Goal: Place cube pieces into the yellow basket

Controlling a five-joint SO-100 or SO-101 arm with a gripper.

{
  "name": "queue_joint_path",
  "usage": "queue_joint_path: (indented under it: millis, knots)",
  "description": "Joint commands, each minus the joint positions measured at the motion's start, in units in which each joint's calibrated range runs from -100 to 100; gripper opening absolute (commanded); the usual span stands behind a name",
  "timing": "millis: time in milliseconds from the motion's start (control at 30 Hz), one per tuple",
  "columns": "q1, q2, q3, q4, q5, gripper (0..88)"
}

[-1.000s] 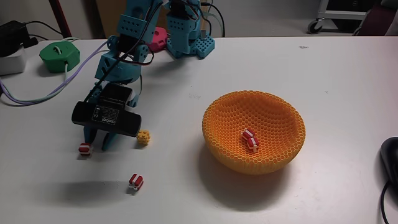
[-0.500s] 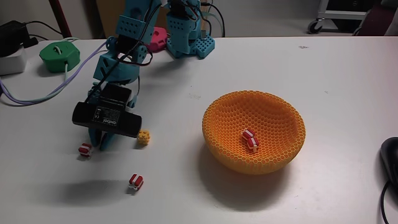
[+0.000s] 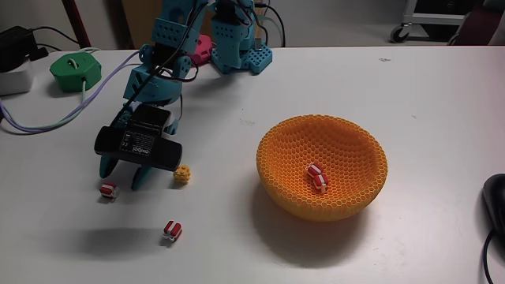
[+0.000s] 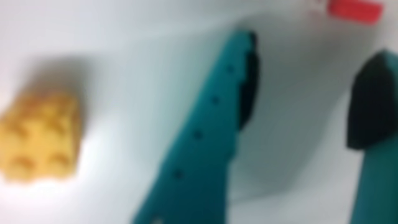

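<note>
Two small red-and-white striped cubes (image 3: 317,176) sit inside the orange-yellow honeycomb mesh basket (image 3: 347,134). At the basket's nine o'clock, the bumpy yellow cube (image 3: 182,175) rests on the white table (image 3: 426,87). Another striped cube (image 3: 108,189) lies beside the teal gripper (image 3: 121,178), whose fingers are spread with nothing between them. One more striped cube (image 3: 172,230) lies at the gripper's five o'clock.

Bare table (image 3: 229,229) lay open between the yellow cube (image 3: 182,175) and the yellow basket (image 3: 322,207), nothing standing between.
</note>
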Motion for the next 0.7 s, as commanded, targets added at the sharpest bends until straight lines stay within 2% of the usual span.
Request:
queue_joint_path:
  millis: [0,200,333,400,567,667]
  knots:
    - [-0.8,1.9,-5.4,-2.0,-0.9,28.3]
    - [-0.5,6.6,-12.1,-2.3,-1.3,28.7]
    - [0.3,8.3,-14.8,-2.0,-2.0,14.2]
    - [0.7,8.6,-15.7,-1.8,-2.2,0.4]
    - [-0.1,4.1,-15.3,0.6,0.5,0.0]
    - [-1.9,-3.5,-16.2,5.9,3.6,0.0]
